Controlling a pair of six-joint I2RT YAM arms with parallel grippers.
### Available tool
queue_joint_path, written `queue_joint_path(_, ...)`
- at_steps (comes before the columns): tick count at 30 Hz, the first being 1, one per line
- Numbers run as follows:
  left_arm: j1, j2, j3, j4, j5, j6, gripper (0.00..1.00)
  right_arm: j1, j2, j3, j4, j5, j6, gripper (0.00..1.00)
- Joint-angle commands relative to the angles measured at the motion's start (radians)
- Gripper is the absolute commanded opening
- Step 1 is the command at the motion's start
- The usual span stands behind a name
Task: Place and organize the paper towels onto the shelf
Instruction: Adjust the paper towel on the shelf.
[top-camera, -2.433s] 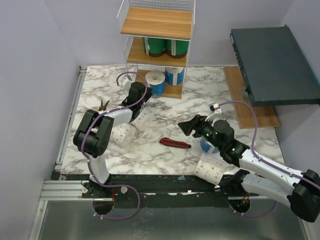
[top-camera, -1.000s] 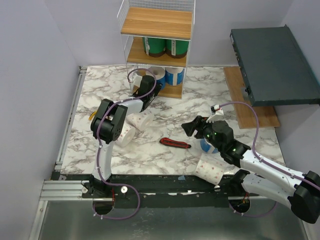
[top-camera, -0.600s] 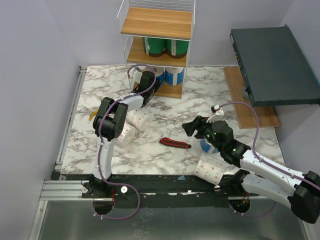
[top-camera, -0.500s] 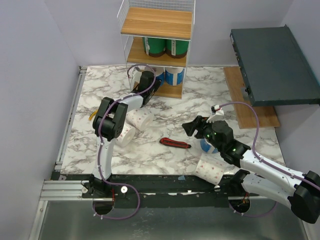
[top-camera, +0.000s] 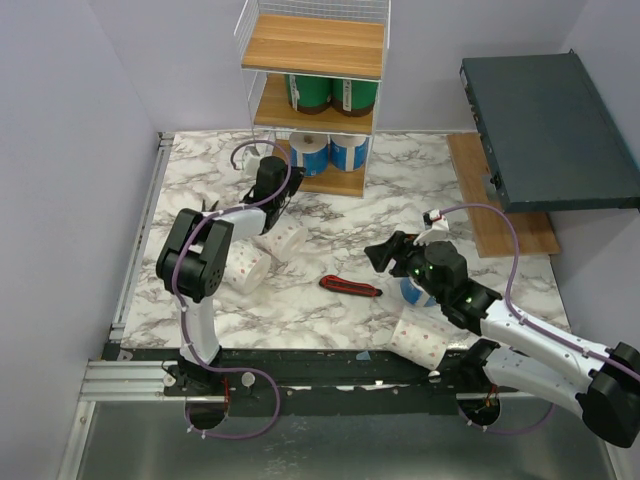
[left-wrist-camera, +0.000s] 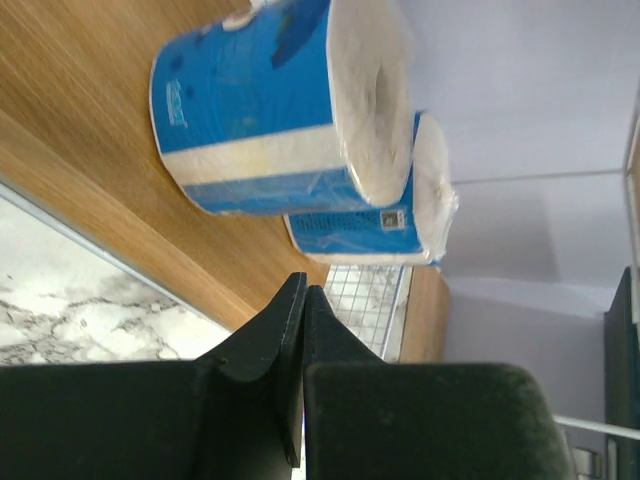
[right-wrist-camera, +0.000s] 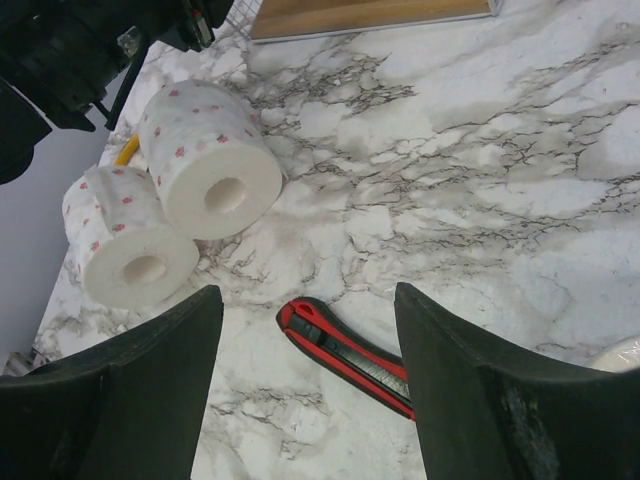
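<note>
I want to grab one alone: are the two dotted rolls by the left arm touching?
Touching. The right wrist view shows the left roll pressed against the right roll, with no gap between their sides.

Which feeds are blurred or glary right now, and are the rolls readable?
Left wrist: the shut left gripper is a dark, soft mass up close, the blue rolls fairly sharp, the frame turned sideways. Right wrist: the open right gripper is blurred and unlit, the dotted rolls and utility knife sharp. Top external: even light, soft shadows, no glare.
</note>
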Motion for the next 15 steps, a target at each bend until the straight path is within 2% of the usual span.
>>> queue_joint_path(1,0.040,-0.020,-0.028,0.032,-0.039,-0.029,0.00,0.004,-0.019,0.000,-0.019,-0.001,-0.007,0.72)
queue_joint_path(9,0.069,0.068,0.083,-0.054,-0.072,-0.068,0.00,0.004,-0.027,0.013,-0.039,0.007,-0.011,0.73)
queue_joint_path(15,0.068,0.138,0.187,-0.104,-0.047,-0.090,0.00,0.004,-0.022,0.017,-0.047,0.017,-0.012,0.72)
